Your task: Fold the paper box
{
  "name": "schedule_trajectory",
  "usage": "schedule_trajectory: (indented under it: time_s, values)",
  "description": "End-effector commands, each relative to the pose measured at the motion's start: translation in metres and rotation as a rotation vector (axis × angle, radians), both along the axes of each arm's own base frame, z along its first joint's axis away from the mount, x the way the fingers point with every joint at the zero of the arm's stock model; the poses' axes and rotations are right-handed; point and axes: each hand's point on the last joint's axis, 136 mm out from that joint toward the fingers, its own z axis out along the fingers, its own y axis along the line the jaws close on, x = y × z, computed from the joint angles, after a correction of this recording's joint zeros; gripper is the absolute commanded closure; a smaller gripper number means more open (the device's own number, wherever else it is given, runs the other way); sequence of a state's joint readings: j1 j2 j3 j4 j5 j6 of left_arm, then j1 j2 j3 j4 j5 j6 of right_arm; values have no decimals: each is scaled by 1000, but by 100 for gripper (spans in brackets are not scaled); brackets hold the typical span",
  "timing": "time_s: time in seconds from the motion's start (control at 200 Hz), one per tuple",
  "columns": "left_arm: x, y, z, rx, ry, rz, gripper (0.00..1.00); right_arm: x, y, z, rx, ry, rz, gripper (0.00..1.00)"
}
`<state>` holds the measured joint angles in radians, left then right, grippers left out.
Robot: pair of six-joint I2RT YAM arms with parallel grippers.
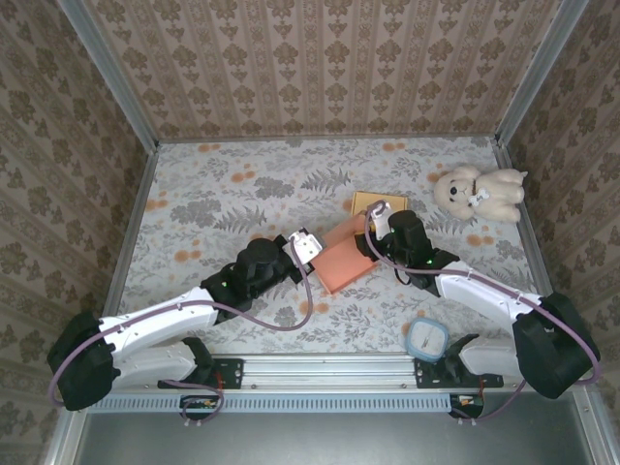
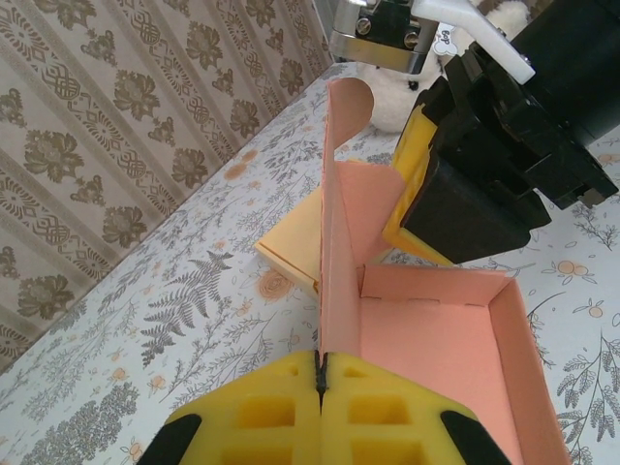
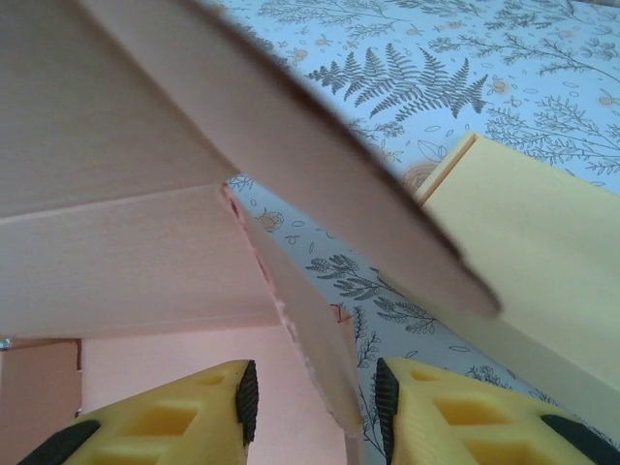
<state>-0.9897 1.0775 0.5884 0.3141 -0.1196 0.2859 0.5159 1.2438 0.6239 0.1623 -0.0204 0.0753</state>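
Both arms (image 1: 165,325) (image 1: 484,295) reach inward; left fingers (image 2: 262,417) pinch paper box (image 1: 344,260); right fingers (image 3: 174,426) parted.

No text, label, brand or number can be read anywhere. The one candidate is a small dark marking on the plush toy's white tag (image 2: 489,44) up and to the right of the paper box (image 2: 436,339) in the left wrist view, and it is too small and blurred to make out.
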Motion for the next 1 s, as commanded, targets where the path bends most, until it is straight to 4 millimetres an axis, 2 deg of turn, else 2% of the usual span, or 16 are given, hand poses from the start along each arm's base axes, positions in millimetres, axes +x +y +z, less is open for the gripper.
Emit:
schedule_trajectory:
  time_s: [0.0,0.09,0.23,0.37,0.455,0.515,0.635,0.72,0.865,0.995]
  values:
    - [-5,0,5,-9,-19,-18,100,-3,10,19,32,-69,55,69]
    - [-3,1,7,-22,-15,-1,100,-5,14,19,43,-75,61,79]
    - [3,4,12,-55,-8,41,100,-6,16,17,47,-82,40,87]
    - [11,7,15,-90,11,97,100,0,10,7,46,-87,-42,97]
    - [24,14,16,-125,34,186,92,2,8,2,56,-97,-88,99]
    - [33,20,14,-156,71,259,78,3,5,-2,63,-103,-129,100]
    - [40,35,4,-189,186,389,57,5,-6,-10,72,-106,-222,100]
    - [39,49,-3,-220,264,469,54,6,-13,-16,65,-102,-267,100]
    - [30,64,-13,-230,342,502,50,5,-16,-19,36,-103,-266,100]
    - [38,75,-34,-243,452,517,50,4,-15,-18,27,-102,-250,100]
